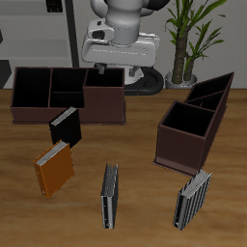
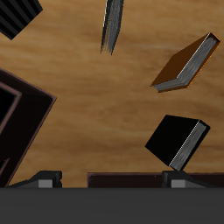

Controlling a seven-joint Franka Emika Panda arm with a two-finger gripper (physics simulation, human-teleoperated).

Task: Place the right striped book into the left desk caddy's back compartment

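Wooden table (image 1: 140, 145) holds scattered books beside a potted plant (image 1: 193, 34); jaws' state unclear.

A warm brown wood-grain counter (image 1: 135, 145) carries a dark brown narrow caddy (image 1: 183, 145), a wide dark brown caddy (image 1: 101, 104), a plain black book (image 1: 64, 125), an orange book (image 1: 54, 170), a black book with broad grey stripes (image 1: 110, 196) and a finely grey-and-white striped book (image 1: 193, 199).

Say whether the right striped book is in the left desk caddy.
Out: the right striped book rests on the table, apart from the left desk caddy.
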